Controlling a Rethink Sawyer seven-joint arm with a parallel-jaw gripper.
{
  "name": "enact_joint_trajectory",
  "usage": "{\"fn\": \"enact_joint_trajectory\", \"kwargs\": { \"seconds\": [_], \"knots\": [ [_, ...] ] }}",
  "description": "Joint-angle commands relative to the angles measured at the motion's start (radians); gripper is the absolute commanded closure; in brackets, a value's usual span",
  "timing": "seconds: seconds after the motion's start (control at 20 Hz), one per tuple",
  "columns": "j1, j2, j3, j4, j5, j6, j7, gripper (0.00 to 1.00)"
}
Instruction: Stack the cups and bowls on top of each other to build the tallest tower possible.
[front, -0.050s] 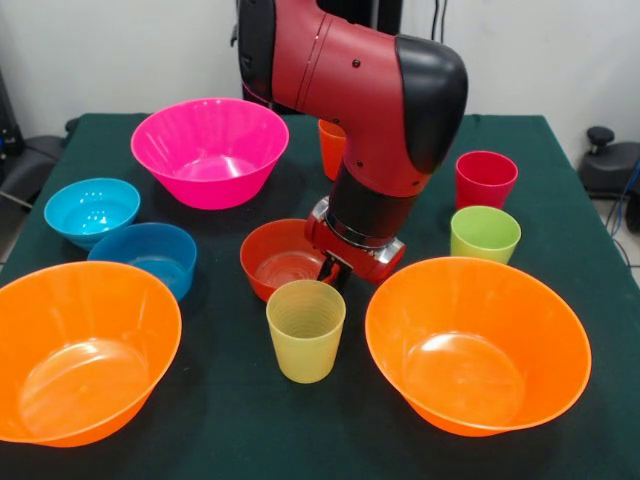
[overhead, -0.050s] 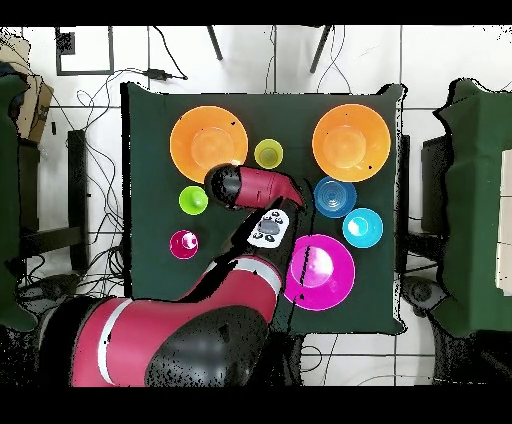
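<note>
Red-orange bowl (front, -0.050s: 280, 257) under tool (front, -0.050s: 333, 268)

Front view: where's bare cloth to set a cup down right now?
Best patch: the near edge between the two orange bowls, in front of the yellow cup. Another lies on the table beside the green cup and red cup. Crowded: the middle, where the gripper hangs at the red-orange bowl, and the two blue bowls.

Bulky glossy red arm (front, -0.050s: 340, 70) with rounded black joint caps.
</note>
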Motion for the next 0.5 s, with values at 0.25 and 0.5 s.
{"fn": "enact_joint_trajectory", "kwargs": {
  "seconds": [0.25,0.5],
  "knots": [
    [-0.005,0.021,0.201,0.038,-0.012,-0.017,0.043,0.0],
    [-0.001,0.024,0.193,0.028,-0.023,0.01,0.028,0.0]
  ]
}}
